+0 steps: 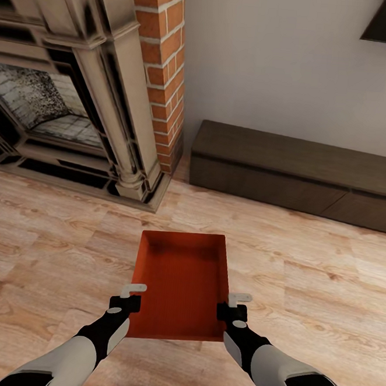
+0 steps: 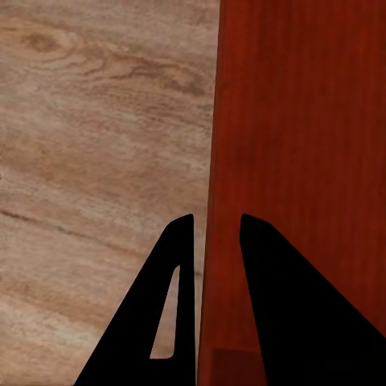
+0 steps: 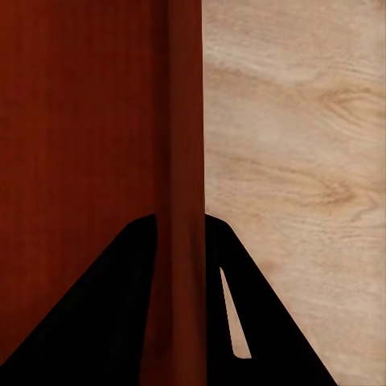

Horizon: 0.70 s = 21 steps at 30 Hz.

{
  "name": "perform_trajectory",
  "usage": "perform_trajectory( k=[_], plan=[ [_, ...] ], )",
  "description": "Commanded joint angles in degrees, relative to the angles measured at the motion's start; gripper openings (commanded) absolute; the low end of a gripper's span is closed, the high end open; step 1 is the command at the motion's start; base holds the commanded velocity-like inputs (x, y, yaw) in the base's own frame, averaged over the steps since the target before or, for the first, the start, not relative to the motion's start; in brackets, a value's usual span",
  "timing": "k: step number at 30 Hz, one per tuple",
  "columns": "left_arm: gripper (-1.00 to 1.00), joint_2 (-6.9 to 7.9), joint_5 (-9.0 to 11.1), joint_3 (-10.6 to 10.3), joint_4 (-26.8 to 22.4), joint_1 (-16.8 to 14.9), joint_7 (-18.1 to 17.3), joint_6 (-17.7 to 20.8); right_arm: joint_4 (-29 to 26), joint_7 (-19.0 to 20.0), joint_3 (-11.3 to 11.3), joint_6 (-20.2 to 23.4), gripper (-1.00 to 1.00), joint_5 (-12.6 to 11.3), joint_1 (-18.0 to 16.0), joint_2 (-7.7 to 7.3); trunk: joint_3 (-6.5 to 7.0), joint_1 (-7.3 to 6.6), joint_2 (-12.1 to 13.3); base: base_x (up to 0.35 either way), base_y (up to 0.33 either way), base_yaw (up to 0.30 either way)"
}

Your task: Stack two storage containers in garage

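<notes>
Orange-red open-top plastic bin (image 1: 182, 285) sits low in the frame, my left tool (image 1: 132, 296) and right tool (image 1: 234, 306) clamped on its side walls; we're over living-room wood-plank floor (image 1: 302, 284), garage stacking undone.

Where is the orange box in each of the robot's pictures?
Head view: the storage container sits low in the middle, between the two grippers.
Left wrist view: its side wall fills the right half, pinched between the black fingers.
Right wrist view: its wall fills the left half.
Shared landmark: the light wood-plank floor.
</notes>
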Motion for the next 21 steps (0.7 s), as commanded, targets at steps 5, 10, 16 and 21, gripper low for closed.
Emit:
perform_trajectory(
  k=[5,10,16,21],
  plan=[
    [-1.0,-0.01,0.22,0.74,0.27,0.02,0.41,-0.23,-0.09,-0.93,-0.62,-1.99,-1.0,0.32,-0.07,-0.23,0.88,-1.11,2.01,0.0,0.0,0.0],
    [-1.0,0.09,0.2,0.74,0.26,0.01,0.41,-0.23,-0.09,-0.93,-0.54,-1.93,-1.0,0.32,-0.07,-0.14,1.77,-2.2,4.01,0.0,0.0,0.0],
    [-1.0,0.1,0.17,0.74,0.24,0.01,0.41,-0.23,-0.09,-0.93,-0.56,-1.9,-1.0,0.32,-0.07,-0.1,2.85,-3.52,6.42,0.0,0.0,0.0],
    [-1.0,0.13,0.14,0.74,0.24,0.01,0.41,-0.23,-0.09,-0.93,-0.57,-1.83,-1.0,0.32,-0.07,-0.15,3.75,-4.62,8.42,0.0,0.0,0.0]
  ],
)
